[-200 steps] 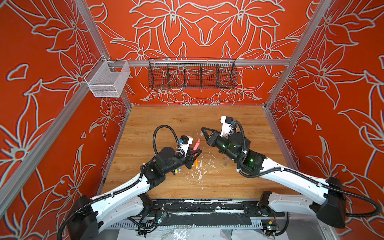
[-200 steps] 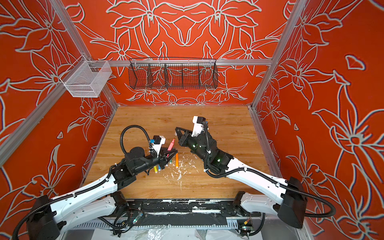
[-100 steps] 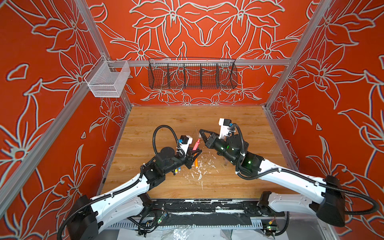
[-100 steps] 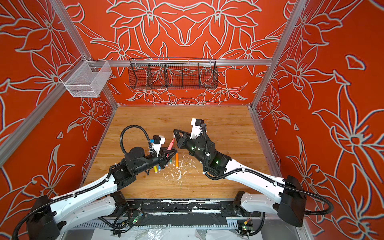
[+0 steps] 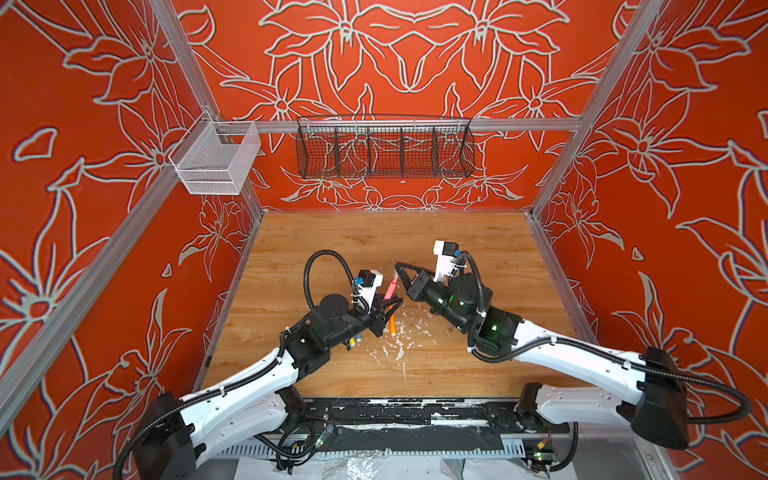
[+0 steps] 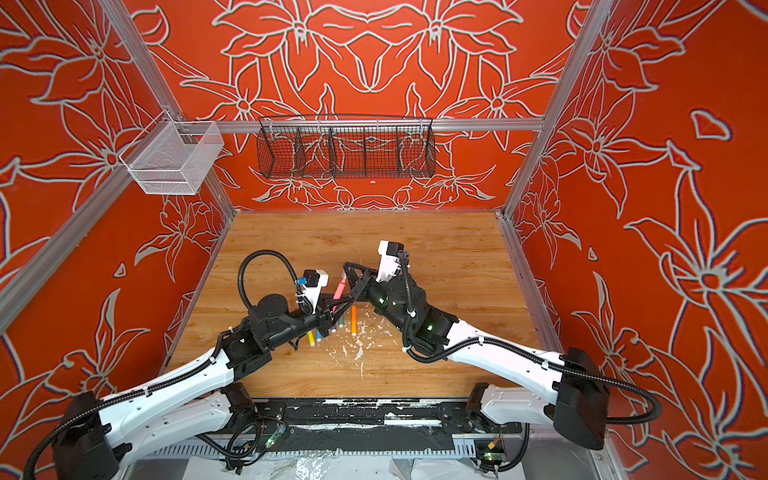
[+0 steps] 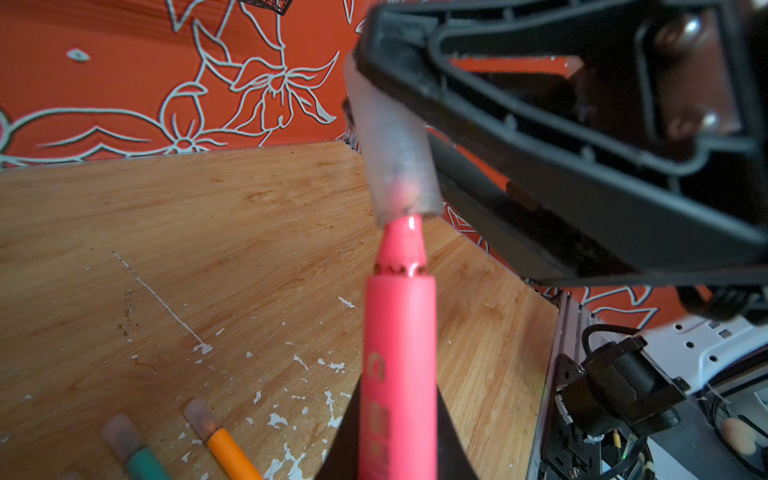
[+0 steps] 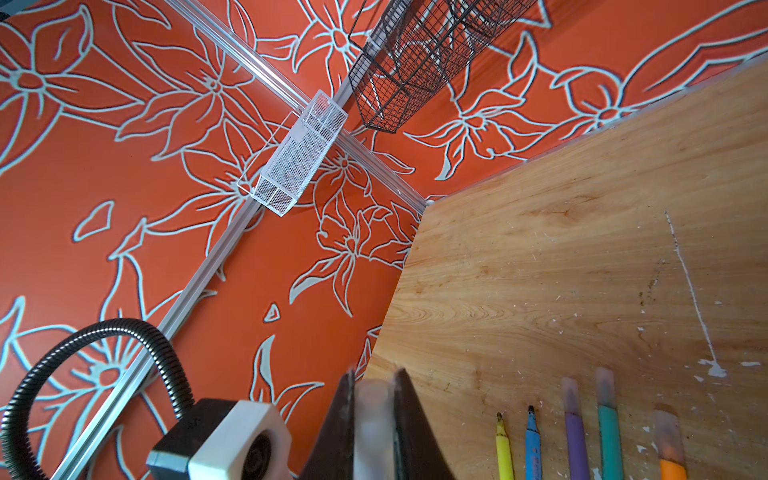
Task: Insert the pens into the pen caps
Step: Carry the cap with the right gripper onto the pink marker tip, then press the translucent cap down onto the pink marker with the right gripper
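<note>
Writing: the pink pen carries pale marks along its barrel in the left wrist view, too blurred to read. No other lettering is legible.

Pink pen: short bright pink barrel with a narrower pink nib section. It is held tilted above the table, near the centre of both top views. The left gripper is clamped on its lower barrel. The right gripper pinches a clear cap, a frosted translucent tube. In the right wrist view the cap sits squeezed between both fingers. The pen tip sits just inside the cap's open mouth, with pink showing through the wall. The rest of the nib section lies outside.

Row on the wooden table, just below the grippers in the top views, side by side and roughly parallel:
- yellow pen and blue pen: tips bare.
- purple pen, teal pen and orange pen: each wears a clear cap.

White flecks are scattered right of and below the row.

Obstructions: the left arm covers the upper ends of the row in the top views. The right gripper's black frame fills much of the left wrist view.

Surroundings: a black wire basket hangs upper centre on the back wall and a white mesh basket upper left. The red walls bear a pale floral line pattern.
</note>
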Robot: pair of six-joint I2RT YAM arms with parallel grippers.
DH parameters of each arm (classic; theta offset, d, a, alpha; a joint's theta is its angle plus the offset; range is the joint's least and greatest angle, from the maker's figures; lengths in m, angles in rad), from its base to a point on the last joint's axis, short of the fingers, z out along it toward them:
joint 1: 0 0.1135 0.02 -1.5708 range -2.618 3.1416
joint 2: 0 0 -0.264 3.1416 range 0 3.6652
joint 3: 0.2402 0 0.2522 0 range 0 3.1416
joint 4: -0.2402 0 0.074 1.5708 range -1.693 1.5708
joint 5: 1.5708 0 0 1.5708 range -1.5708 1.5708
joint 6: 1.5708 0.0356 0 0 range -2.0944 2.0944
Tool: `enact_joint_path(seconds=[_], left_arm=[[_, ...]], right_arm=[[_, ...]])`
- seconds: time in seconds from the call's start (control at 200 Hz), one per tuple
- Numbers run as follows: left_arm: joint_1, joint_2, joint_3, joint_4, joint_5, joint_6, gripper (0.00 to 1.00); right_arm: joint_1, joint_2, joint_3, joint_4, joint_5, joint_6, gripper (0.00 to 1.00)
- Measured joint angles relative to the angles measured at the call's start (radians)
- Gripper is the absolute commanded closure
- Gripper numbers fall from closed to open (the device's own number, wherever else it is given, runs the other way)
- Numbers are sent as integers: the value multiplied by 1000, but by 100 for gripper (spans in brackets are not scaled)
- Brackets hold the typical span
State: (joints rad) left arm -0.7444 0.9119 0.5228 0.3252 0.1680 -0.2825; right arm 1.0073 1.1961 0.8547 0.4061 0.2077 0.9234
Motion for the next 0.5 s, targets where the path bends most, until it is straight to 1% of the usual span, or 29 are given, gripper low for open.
enact_joint_path(seconds=[0.26,0.5], left_arm=[[41,0,-3,1,87,-79,100],[65,-8,-33,6,142,-120,100]], right_arm=[[52,28,-28,76,102,-7,100],[116,55,-35,88,230,-33,100]])
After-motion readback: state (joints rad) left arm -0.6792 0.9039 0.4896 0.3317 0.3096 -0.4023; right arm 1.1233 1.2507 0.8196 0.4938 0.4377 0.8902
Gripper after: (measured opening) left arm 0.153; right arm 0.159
